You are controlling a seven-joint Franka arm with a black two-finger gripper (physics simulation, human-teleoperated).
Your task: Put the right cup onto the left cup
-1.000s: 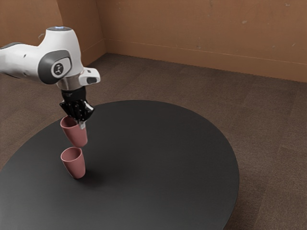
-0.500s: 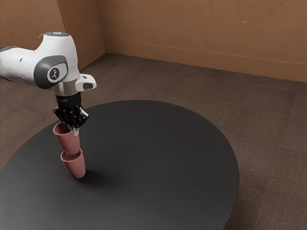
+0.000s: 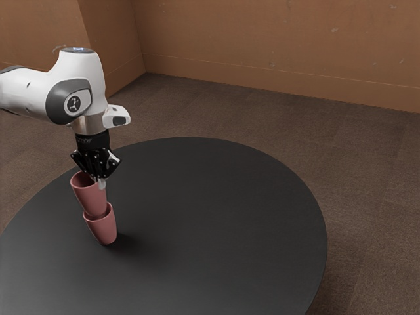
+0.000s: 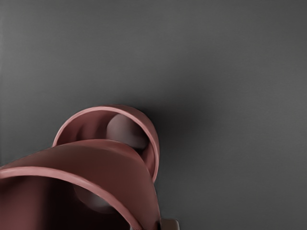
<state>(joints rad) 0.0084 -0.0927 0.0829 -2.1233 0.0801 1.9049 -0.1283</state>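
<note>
"The right cup point(image 3: 89, 195) is held where, exactly?"

"At eleven o'clock from the left cup point(image 3: 104, 231) in the exterior view, with its base brought to the lower mouth. Its wall is gripped near the rim by the pincer point(image 3: 98, 180)."

"Why is it held there?"

"So that the base is left free to be lowered, it is judged. Its mouth is turned upward, and the same slant is shown by both cups."

"Can the nesting be called finished?"

"That is not shown. Much of the held wall is exposed, and part of the left cup's inside can be seen in the wrist view, so centring and further lowering seem to be called for. The left cup is borne by the worktop point(image 3: 216, 223), so a gentle downward push should be withstood. If released off-centre, the right cup could be caught on the rim or tipped."
</note>
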